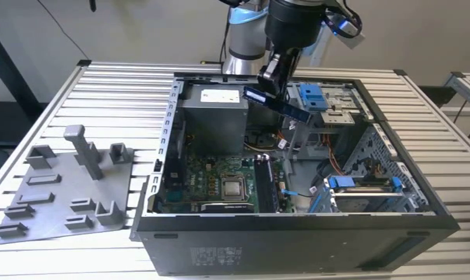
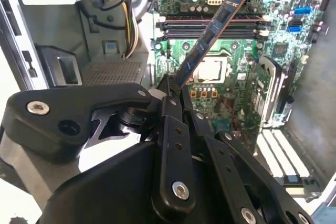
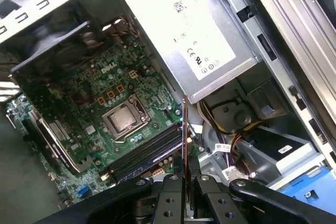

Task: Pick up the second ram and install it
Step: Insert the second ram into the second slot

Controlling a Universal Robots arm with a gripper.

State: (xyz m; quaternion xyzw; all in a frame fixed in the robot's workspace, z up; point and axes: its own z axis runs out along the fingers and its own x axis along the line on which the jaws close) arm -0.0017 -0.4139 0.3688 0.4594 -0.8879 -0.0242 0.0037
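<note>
Gripping the second ram (image 1: 288,106) between narrowed fingers (image 2: 169,114), the gripper (image 1: 269,86) hangs above the open computer case (image 1: 297,224) — the strip tilted, apparently over the motherboard (image 1: 211,172) and not touching its slots (image 1: 267,186).

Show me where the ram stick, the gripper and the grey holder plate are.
second ram (image 2: 210,35), second wrist view, middle of the strip.
gripper (image 2: 177,90), second wrist view, between the fingertips clamped on the strip's end.
grey holder plate (image 1: 59,189), exterior view, bare flat patch of its base.
</note>
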